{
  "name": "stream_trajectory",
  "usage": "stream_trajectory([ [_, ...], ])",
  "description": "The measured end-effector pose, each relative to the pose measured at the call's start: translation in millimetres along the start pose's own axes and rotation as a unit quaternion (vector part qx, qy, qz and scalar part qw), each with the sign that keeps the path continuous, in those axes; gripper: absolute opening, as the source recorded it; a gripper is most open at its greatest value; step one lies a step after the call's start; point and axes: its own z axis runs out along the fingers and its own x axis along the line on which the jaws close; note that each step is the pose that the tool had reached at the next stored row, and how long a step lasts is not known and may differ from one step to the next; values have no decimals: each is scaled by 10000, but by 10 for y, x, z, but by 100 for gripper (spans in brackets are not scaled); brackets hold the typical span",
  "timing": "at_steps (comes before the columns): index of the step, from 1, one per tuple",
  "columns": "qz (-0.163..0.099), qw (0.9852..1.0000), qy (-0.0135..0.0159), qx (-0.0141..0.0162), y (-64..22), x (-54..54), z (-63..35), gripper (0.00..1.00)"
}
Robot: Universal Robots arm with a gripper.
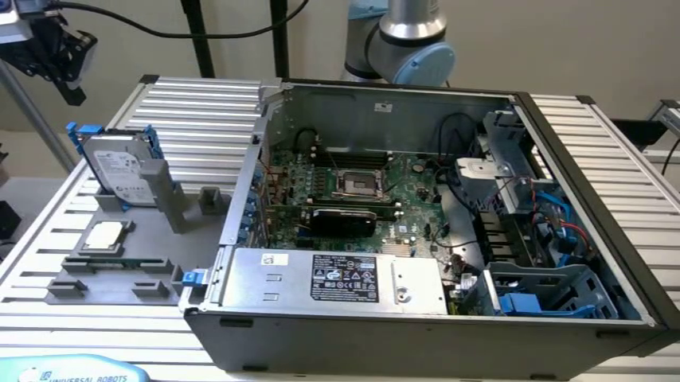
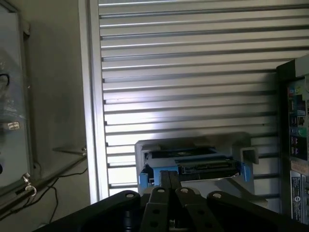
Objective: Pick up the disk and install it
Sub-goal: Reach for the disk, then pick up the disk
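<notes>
Our gripper (image 2: 169, 178), closed on nothing, hangs at eleven o'clock from the disk (image 1: 119, 169) standing upright on the bench (image 1: 202, 103).

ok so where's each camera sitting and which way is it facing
Exterior view: off the arm, raised, looking down into the open computer case, with the disk at the exterior view's left; the arm shows beyond the case.
Wrist view: on the wrist, looking past the shut gripper at the disk's edge.
Shared: the disk and the slatted table.
</notes>
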Motion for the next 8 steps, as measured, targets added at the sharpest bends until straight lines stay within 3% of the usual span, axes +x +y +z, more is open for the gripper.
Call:
stream_trajectory([
  [8, -1, 10000, 0, 0, 0, 6, 1, 11],
])
